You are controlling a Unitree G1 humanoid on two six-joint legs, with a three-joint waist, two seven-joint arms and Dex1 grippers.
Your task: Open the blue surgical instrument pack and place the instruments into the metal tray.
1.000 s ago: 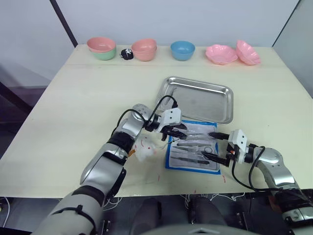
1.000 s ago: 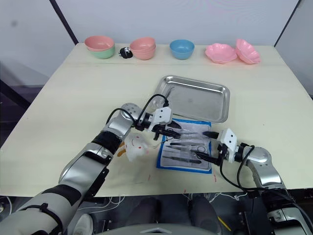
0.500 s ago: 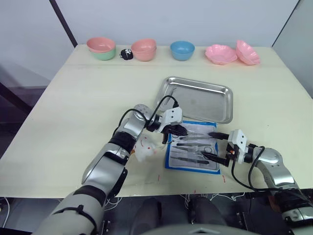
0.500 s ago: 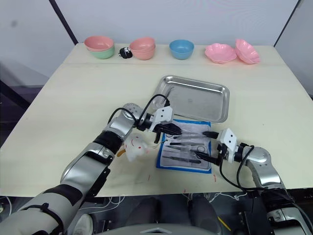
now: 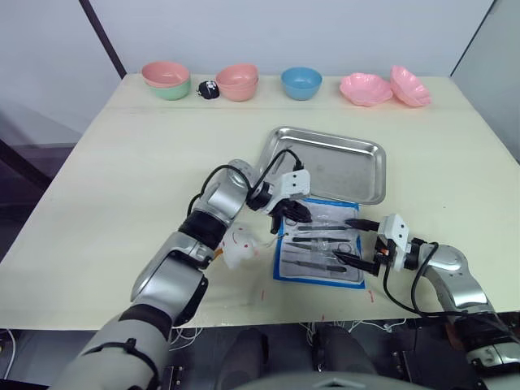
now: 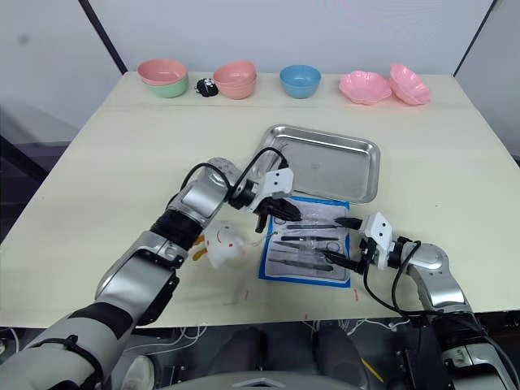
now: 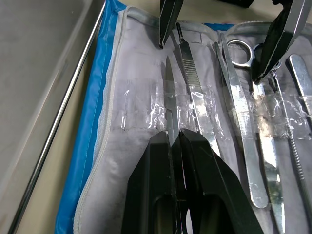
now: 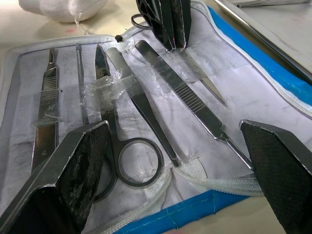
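The blue surgical instrument pack [image 5: 281,268] lies open on the table just in front of the metal tray [image 5: 341,169]. Its grey lining holds several instruments under clear strips, among them scissors [image 8: 139,156] and flat forceps [image 8: 181,93]. My left gripper [image 5: 294,213] is over the pack's far left part, shut on a slim pointed instrument [image 7: 168,92] that still lies in its pocket. My right gripper [image 5: 348,240] rests at the pack's right edge, its fingers [image 8: 73,180] wide open and holding nothing. The tray holds a slim metal instrument.
A white lump with orange bits [image 5: 237,248] lies just left of the pack. Along the far edge stand stacked bowls [image 5: 166,79], pink bowls [image 5: 238,81], a blue bowl [image 5: 301,83], two pink flower dishes [image 5: 367,88] and a small black object [image 5: 210,88].
My left wrist has turned and its gripper has crept slightly toward the tray, staying on the pack's far left part. The right gripper has not moved.
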